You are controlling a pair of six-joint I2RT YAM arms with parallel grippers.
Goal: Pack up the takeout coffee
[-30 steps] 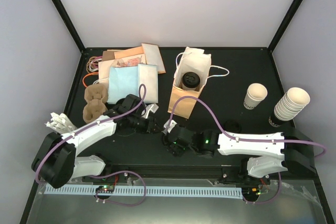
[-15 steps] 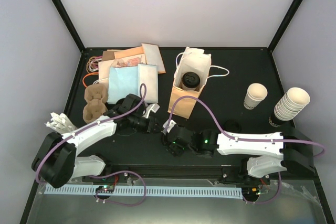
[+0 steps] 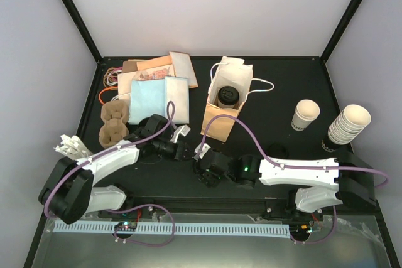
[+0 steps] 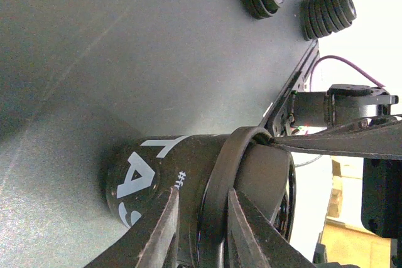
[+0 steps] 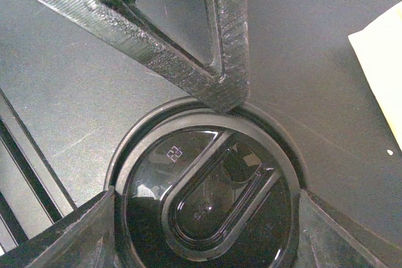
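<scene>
From above: two robot arms meet over a black desk (image 3: 282, 86), the left hand (image 3: 184, 150) and right hand (image 3: 202, 162) almost touching just in front of a brown paper bag (image 3: 221, 127) that stands open with a dark-lidded cup (image 3: 227, 96) inside. What sits between the hands is lost against the black there. To the right stand a lone paper cup (image 3: 306, 115) and a stack of cups (image 3: 347, 125); cardboard cup carriers (image 3: 115, 122) and paper packets (image 3: 157, 89) lie at far left.

From the left wrist: the coffee cup (image 4: 157, 167), its dark lower side marked with white lettering, fills the lower frame. The left hand's fingers (image 4: 157, 236) are closed on the rim of its black lid (image 4: 217, 180), one against the cup wall, the other over the lid's top. Spare lids (image 4: 328, 10) lie farther off.

From the right wrist, looking straight down on the lid: the right hand's fingers (image 5: 69, 236), spread wide, clasp the cup at both sides of the lid. One finger of the left hand touches the rim at the top edge.
</scene>
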